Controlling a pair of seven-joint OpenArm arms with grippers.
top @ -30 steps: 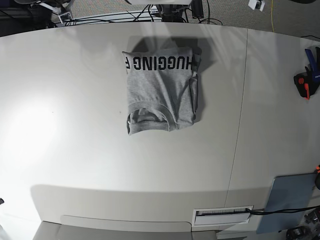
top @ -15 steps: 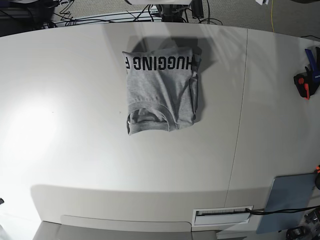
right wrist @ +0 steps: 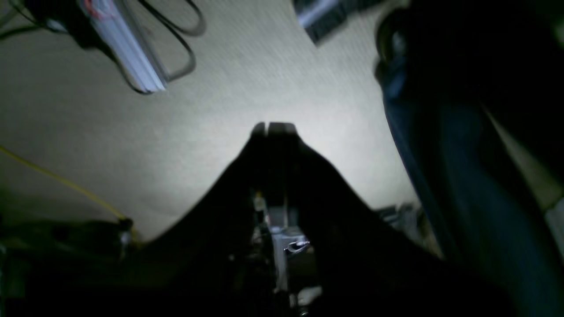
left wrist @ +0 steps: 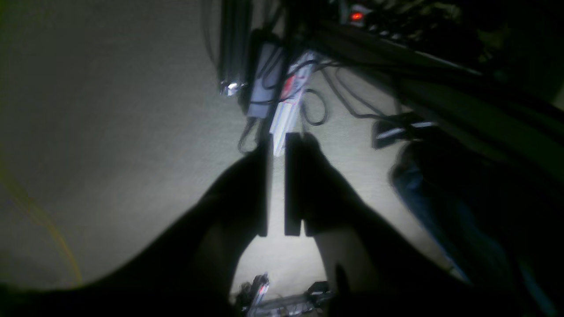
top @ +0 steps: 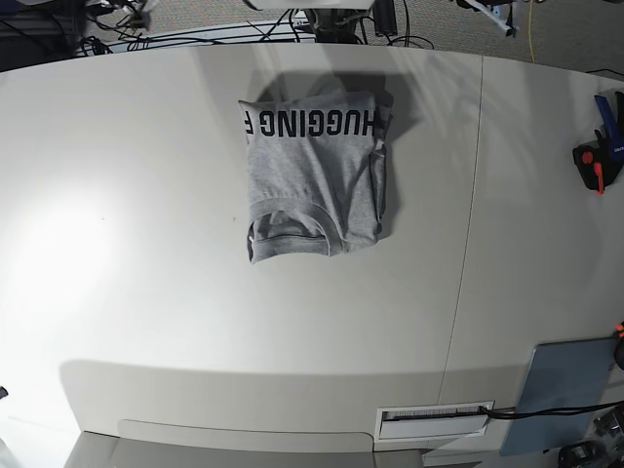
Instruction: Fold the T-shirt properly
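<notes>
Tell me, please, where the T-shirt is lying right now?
In the base view the T-shirt lies folded on the white table, toward the far edge near centre, left of the table seam.

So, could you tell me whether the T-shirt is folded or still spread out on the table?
Folded. The T-shirt lies as a compact rectangle on the table, collar at the near edge, lettering along the far edge, layered edges on one side. Neither gripper touches it.

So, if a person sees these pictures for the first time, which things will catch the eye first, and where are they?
First the grey T-shirt, folded into a compact rectangle at the middle far side of the white table, black lettering along its far edge. Next, the red-and-black tool at the right edge. Both wrist views are dark, looking at carpet and cables.
</notes>
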